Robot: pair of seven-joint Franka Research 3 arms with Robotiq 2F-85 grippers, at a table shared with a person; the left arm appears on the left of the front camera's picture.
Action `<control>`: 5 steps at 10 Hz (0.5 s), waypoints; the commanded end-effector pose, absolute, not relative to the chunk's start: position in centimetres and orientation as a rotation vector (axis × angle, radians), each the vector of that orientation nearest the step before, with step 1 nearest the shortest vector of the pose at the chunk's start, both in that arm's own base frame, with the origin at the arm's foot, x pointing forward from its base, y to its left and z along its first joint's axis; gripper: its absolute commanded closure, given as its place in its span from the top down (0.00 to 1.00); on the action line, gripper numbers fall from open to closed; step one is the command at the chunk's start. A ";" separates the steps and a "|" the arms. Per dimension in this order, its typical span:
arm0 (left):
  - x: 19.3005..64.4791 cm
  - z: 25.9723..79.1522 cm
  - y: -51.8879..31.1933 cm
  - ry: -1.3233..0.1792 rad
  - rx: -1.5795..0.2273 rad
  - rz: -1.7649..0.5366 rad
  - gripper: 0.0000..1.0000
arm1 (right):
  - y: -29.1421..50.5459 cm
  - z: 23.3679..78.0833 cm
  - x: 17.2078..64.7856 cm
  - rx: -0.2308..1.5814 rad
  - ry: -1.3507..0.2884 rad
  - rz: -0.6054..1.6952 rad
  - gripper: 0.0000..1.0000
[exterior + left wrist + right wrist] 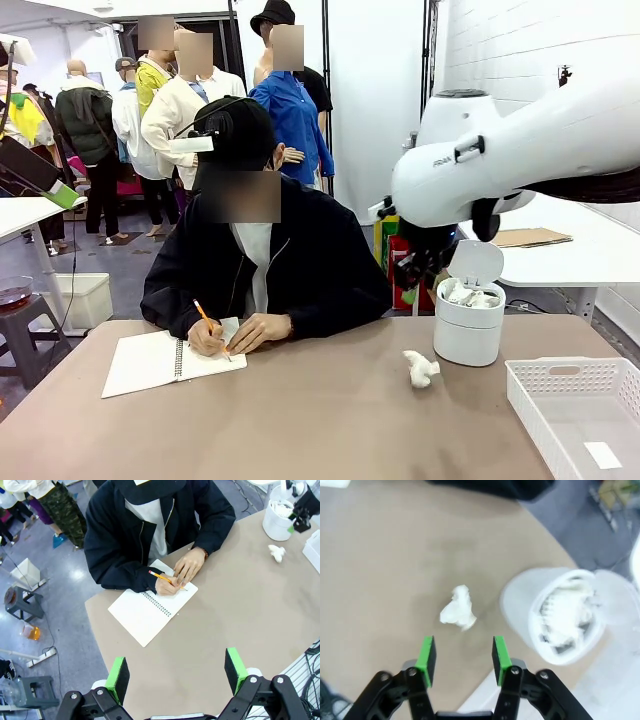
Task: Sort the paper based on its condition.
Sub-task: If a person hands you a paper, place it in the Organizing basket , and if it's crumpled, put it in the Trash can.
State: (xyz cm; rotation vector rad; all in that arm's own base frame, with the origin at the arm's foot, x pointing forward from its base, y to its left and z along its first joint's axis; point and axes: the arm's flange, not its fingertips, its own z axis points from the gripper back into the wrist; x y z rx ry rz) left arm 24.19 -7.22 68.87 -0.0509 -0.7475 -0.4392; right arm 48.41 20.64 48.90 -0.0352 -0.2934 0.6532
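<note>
Right gripper (463, 661): jaws part-open, green pads parallel, nothing between them, held up off the table (385, 570). Just past the pads one lump (458, 612) of white paper lies loose on the tan top. It is crumpled, irregular in outline and creased all over, with a blunt peak at one end, though this view is blurred and shows no finer detail. From the front the lump (421, 368) sits close to the base of the bin (468, 342), on its left and toward the robot, with a small gap between them. The bin is white and round with its lid (476, 262) flipped up, and more crumpled white wads (470, 294) fill its mouth. The right arm's dark gripper hangs above and just left of the bin. At the table's right near corner stands a white slatted basket (570, 376), well apart from the lump, with a flat white slip (603, 455) in it. Left gripper (176, 674): jaws wide open, empty, high over the near table edge, looking down. From there the lump (276, 552) shows far off by the bin (275, 525). Across the table a person in a dark jacket has the writing hand (165, 586) holding a pencil (162, 576) on an open spiral notebook (145, 612). The other hand (189, 566) rests on the page beside it.
</note>
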 end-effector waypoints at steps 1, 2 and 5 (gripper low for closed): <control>24.2 68.9 -7.1 -0.748 -0.041 -0.434 1.00 | 19.0 47.8 50.1 -0.083 -0.347 0.538 0.58; 24.2 68.9 -7.1 -0.748 -0.041 -0.434 1.00 | 18.4 47.5 50.5 -0.052 -0.317 0.529 0.58; 24.2 68.9 -7.1 -0.748 -0.041 -0.434 1.00 | 18.7 45.9 50.0 0.010 -0.278 0.582 0.58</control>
